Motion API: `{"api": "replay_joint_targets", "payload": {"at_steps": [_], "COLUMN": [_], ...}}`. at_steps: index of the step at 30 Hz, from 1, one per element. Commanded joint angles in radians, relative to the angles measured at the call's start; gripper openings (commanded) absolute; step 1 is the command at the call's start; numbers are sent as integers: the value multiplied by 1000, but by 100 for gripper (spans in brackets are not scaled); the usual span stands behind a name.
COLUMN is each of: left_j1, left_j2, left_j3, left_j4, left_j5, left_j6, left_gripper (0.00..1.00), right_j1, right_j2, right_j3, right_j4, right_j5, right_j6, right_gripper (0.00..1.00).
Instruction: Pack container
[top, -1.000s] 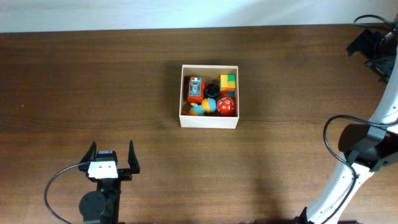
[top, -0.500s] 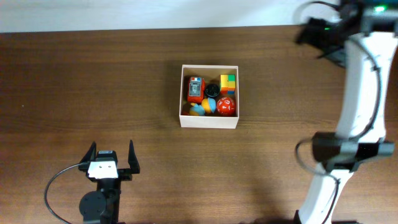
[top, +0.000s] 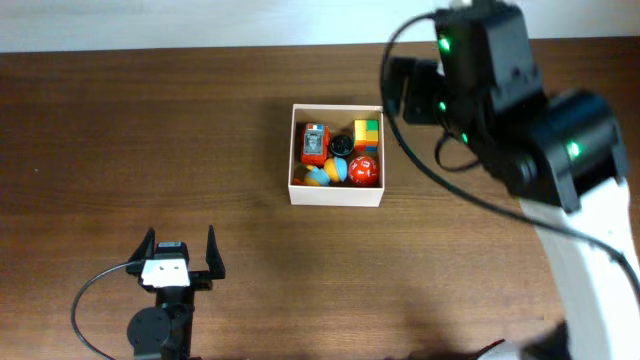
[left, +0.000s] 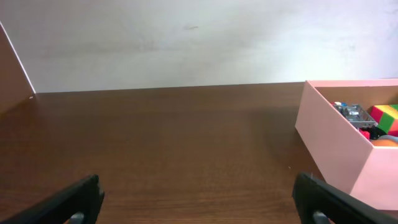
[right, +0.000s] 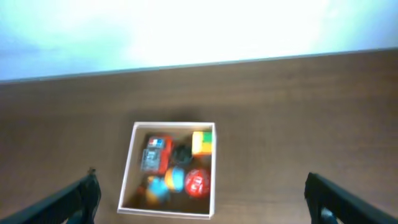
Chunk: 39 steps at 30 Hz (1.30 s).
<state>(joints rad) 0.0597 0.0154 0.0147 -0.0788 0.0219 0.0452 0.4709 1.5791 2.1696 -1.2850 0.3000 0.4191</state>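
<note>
Container (top: 336, 196) of toys (top: 364, 171) on table (top: 150, 120), left gripper (top: 181, 243) and right gripper (right: 202, 196) both spread wide, empty (right arm moving, left still, nothing loose in sight to pack).

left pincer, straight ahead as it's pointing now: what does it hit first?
Nothing, as far as these views show. The left pincer faces bare brown wooden table up to the white wall; the white square cardboard container sits off to its right, outside that line.
</note>
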Motion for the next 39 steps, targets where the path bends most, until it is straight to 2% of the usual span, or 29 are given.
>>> {"api": "replay_joint_targets", "payload": {"at_steps": [1, 6, 12, 15, 22, 32, 39], "left_j1": [5, 5, 5, 5, 5, 5, 5], "left_j2": [-10, -9, -9, -9, -10, -10, -9], "left_j3": [-6, -6, -6, -6, -6, -6, -6], "left_j4": [-2, -2, -2, -2, -2, -2, -2], "left_j5": [0, 0, 0, 0, 0, 0, 0], "left_j6": [16, 16, 16, 16, 16, 16, 16], "left_gripper": [99, 99, 99, 99, 99, 99, 99], "right_j1": [-56, -217, -344, -361, -361, -361, -383], "right_j2": [-161, -389, -608, -706, -925, -1238, -1439], "right_j3": [-247, -602, -899, -1019, -1308, -1802, -2007], "right_j4": [131, 371, 588, 668, 855, 1287, 1405], "right_j5": [34, -144, -349, -378, -388, -386, -397], "right_j6": [0, -24, -277, -335, -334, -335, -334], "right_gripper": [99, 99, 99, 99, 99, 99, 99]}}
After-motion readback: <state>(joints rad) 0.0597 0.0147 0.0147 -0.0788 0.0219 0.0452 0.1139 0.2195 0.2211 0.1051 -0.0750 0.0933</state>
